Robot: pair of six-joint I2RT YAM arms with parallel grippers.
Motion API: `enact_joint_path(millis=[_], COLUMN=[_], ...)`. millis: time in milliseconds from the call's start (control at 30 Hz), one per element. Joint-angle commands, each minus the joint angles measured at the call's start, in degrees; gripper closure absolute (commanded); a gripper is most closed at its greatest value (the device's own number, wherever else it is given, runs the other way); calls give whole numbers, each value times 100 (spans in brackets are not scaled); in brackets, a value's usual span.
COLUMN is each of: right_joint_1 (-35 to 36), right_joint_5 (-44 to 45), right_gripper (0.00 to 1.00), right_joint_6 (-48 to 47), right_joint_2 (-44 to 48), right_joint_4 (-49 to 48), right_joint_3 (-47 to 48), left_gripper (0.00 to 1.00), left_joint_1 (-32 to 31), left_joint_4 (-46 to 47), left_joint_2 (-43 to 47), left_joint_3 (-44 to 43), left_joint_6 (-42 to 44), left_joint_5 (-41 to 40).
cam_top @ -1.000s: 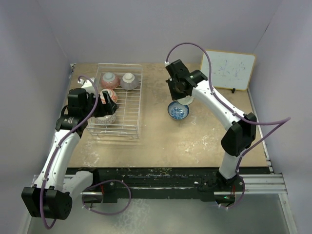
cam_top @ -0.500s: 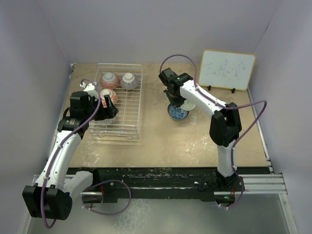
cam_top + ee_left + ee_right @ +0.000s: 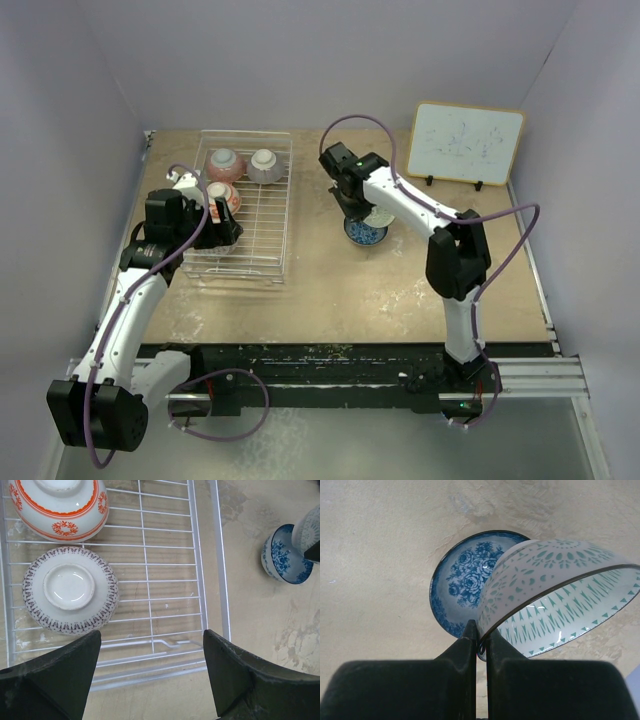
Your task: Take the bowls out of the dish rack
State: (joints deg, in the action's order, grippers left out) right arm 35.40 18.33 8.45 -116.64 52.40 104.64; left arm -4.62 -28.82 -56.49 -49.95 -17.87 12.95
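No legible txt anywhere; whiteboard (image 3: 469,143) has faint blue scribbles, unreadable.

Glossy pale-green bowl (image 3: 545,565), metal wire rack (image 3: 220,570)

The right pincer (image 3: 481,630) pinches the dark-edged rim of a pale green bowl (image 3: 555,590), one finger inside and one outside. The bowl hangs tilted, its teardrop-patterned outside facing up. It covers the right side of a blue floral bowl (image 3: 462,585), which stands upright on the mottled beige worktop (image 3: 380,555).
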Motion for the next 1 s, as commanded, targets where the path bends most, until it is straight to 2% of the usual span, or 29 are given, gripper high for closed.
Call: enact_joint_path(millis=[0,667,800,967], right_joint_1=[168,327,325,325], right_joint_5=[74,198,112,94], right_gripper=[100,100,92,71], right_joint_6=[-76,209,306,399], right_joint_2=[115,287,260,281], right_joint_4=[-91,-215,-352,-367], right_joint_3=[65,-634,-685,-630], left_gripper=[14,14,13,13], left_joint_1=[-4,5,7,5], left_joint_4=[168,144,131,139], left_joint_2=[79,149,145,125], left_joint_3=[-9,26,21,25], left_joint_6=[143,130,139,139], left_joint_5=[14,35,30,45])
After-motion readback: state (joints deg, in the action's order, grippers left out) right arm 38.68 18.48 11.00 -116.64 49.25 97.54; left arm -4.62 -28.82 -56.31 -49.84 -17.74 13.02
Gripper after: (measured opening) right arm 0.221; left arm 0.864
